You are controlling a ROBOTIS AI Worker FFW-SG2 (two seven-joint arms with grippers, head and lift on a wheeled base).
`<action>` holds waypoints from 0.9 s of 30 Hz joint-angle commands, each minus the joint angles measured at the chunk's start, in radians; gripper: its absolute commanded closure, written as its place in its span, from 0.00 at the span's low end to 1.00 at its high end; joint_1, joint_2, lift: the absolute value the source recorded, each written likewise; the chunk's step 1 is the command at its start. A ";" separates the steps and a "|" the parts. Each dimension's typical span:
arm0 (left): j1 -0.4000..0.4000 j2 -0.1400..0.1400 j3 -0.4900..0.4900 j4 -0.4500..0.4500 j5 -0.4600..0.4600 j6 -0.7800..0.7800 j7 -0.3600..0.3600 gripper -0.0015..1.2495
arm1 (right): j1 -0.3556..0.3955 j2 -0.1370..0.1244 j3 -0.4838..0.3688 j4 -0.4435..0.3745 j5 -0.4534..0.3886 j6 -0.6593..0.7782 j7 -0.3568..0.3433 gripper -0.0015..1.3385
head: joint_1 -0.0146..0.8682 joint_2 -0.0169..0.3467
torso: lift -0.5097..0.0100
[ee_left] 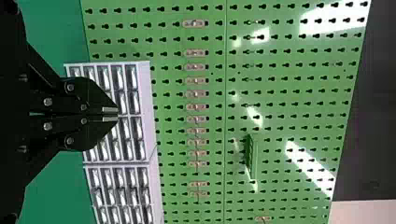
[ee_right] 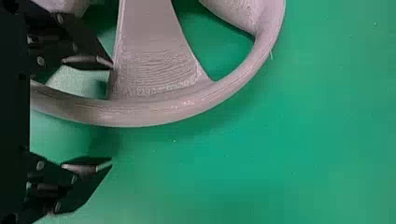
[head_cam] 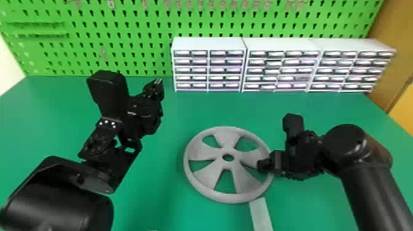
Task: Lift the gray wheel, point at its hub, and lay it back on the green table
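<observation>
Btwn R fingers (head_cam: 265,165), wheel rim (ee_right: 140,112), prob. apart

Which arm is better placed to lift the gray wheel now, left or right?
Right, I'd say. The right pincer is open, and the rim of the gray wheel appears between its fingers. The left pincer is shut, off to the wheel's left.

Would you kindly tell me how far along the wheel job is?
Nothing looks surely done: the wheel lies on the table. In hand is probably the grasp, the right gripper open around its rim. Lifting, pointing (left gripper away from the hub) and laying back seem pending, unless this is the release.
</observation>
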 commanded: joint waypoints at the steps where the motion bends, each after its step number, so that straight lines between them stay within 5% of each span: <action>1: 0.000 0.000 -0.001 0.000 0.000 0.000 0.000 0.95 | -0.002 -0.002 0.002 -0.001 -0.007 0.000 0.000 0.16 | 0.80 0.18 | 0.80; 16: 0.000 0.000 0.000 0.000 0.000 0.000 0.000 0.95 | -0.003 -0.010 0.004 -0.015 -0.007 0.000 0.002 0.11 | 0.80 0.18 | 0.80; 27: 0.001 0.000 -0.001 0.001 -0.002 0.000 0.000 0.95 | 0.089 -0.052 0.008 -0.276 0.027 -0.204 0.002 0.10 | 0.80 0.18 | 0.80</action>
